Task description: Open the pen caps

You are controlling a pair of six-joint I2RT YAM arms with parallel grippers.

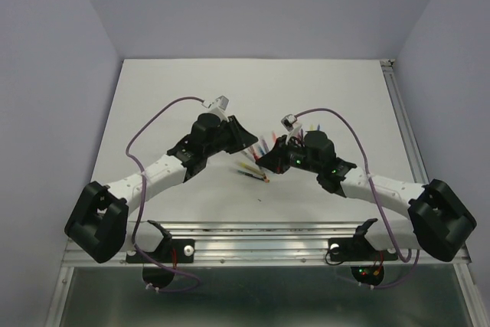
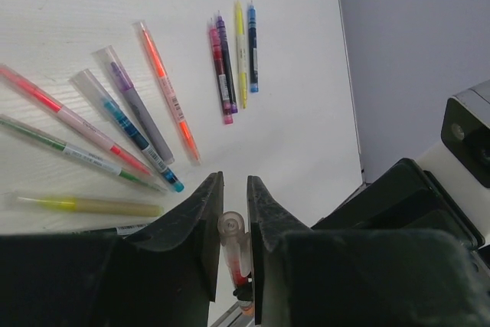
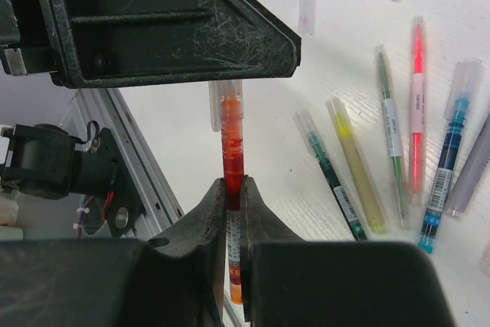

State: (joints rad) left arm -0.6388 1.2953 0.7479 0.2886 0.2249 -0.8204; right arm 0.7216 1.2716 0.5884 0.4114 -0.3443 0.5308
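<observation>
Translucent plastic pen cap (image 2: 232,229), matt white table (image 2: 291,135).

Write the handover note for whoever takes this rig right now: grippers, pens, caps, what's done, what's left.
Grippers: the right gripper is shut on the body of the red pen, held up off the table. The left gripper is shut on that pen's clear cap.
Done: at least four loose caps lie on the table beyond the pens.
Left: the clear cap is not yet off, so pull it. Then do the lying pens that wear caps, such as the teal pen and the purple pen. Check the rest up close.
</observation>
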